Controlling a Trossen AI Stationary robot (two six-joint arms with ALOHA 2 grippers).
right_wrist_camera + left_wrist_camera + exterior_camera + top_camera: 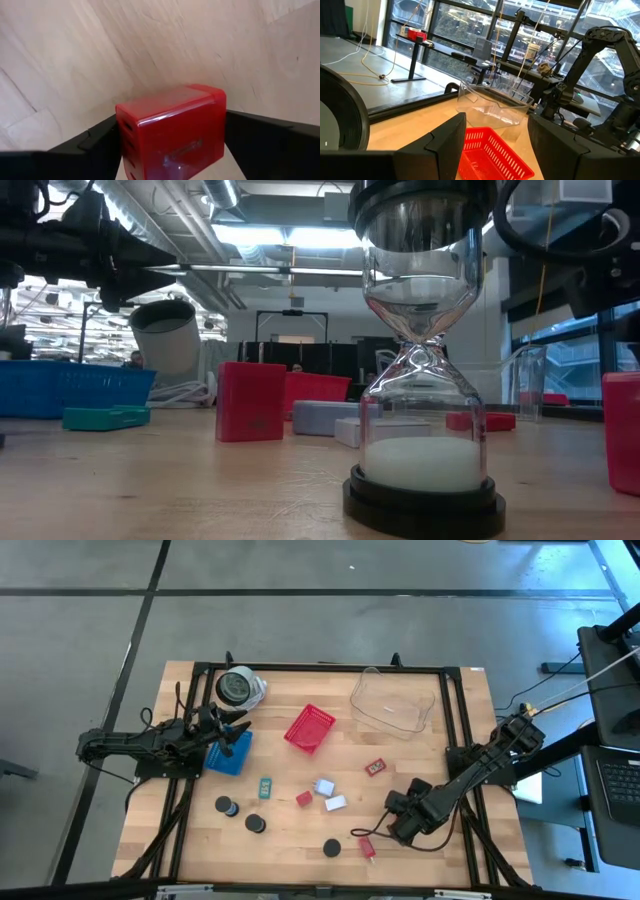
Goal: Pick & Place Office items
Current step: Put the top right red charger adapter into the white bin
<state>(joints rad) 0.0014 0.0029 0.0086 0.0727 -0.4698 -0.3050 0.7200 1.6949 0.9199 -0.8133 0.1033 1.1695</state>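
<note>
Right hand [172, 145] straddling a red block [172, 130]
Fingers flank it, still apart, for pickup beside the black disc [331, 848].

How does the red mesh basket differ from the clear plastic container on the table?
The red mesh basket is opaque red with perforated walls; the clear container is see-through with smooth walls. The basket looks smaller in the high view, the container larger. The basket sits near the table's middle, the container nearer the far right corner. Both are open-topped, rest on the wooden table, and neither gripper touches them.
</note>
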